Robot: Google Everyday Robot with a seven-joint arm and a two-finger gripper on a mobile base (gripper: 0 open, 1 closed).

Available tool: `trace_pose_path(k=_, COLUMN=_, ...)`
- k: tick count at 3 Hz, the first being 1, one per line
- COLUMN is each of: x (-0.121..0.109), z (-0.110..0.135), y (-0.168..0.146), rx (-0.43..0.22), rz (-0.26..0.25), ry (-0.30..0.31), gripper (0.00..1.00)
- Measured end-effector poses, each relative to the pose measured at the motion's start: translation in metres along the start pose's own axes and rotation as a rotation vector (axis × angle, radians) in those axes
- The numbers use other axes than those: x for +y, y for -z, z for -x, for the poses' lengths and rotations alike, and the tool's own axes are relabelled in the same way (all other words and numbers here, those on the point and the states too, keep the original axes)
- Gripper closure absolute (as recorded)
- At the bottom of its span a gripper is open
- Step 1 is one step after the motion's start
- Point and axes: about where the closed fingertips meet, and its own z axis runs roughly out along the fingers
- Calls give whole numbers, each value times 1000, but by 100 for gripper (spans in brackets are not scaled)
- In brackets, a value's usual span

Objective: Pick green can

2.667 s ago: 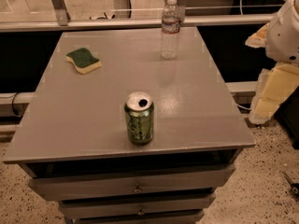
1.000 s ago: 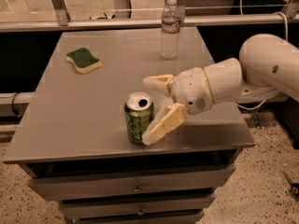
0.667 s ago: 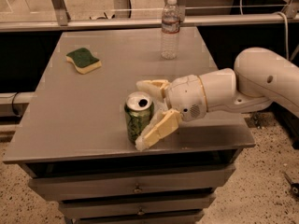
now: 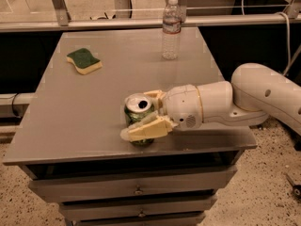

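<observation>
The green can (image 4: 136,113), with a silver top and a dark drinking hole, stands upright near the front edge of the grey table (image 4: 84,112). My gripper (image 4: 138,116) reaches in from the right and straddles the can. One pale finger (image 4: 146,129) lies across the can's front and the other (image 4: 154,94) sits behind its top rim. Both fingers are closing on the can, which still rests on the table. My white arm (image 4: 254,95) stretches off to the right.
A clear plastic water bottle (image 4: 171,28) stands at the back middle of the table. A green-and-yellow sponge (image 4: 84,60) lies at the back left. Drawers (image 4: 136,189) sit below the tabletop, and a rail (image 4: 141,22) runs behind the table.
My gripper has slid left around the can and its fingers are closing in on the can's sides. The can has not moved on the table.
</observation>
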Motion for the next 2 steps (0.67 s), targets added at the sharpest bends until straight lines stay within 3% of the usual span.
trace_pose_path(k=1, x=-6, z=2, y=5, rx=-11, rz=-28, ry=-1, gripper=65)
trace_pose_path(k=2, x=-22, z=25, y=27, rx=-40, rz=-77, ry=52, gripper=96)
